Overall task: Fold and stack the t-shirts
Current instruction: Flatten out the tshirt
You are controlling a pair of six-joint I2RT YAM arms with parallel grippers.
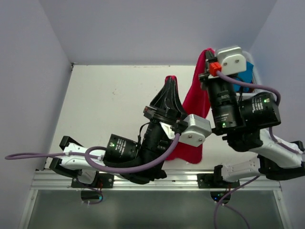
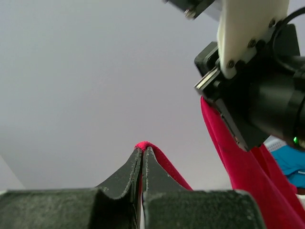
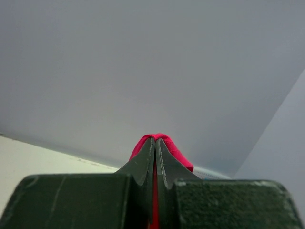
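Two t-shirts are seen at the white table [image 1: 109, 105]: a turquoise t-shirt [image 1: 248, 74] at the far right is mostly hidden by the right arm [image 1: 238, 114], and what it lies in cannot be told. A crimson t-shirt [image 1: 196, 98] is held up above the table, hung in long folds toward the near edge. The left gripper [image 1: 170, 80] and the right gripper [image 1: 206, 51] are each clamped on a pinch of its cloth.

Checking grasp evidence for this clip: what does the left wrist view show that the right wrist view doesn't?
Only left wrist: the right arm, the red t-shirt hanging below it, and turquoise cloth behind. Only right wrist: a strip of the table. Both: their own hand shut on a fold of that t-shirt, the left hand and the right hand alike.
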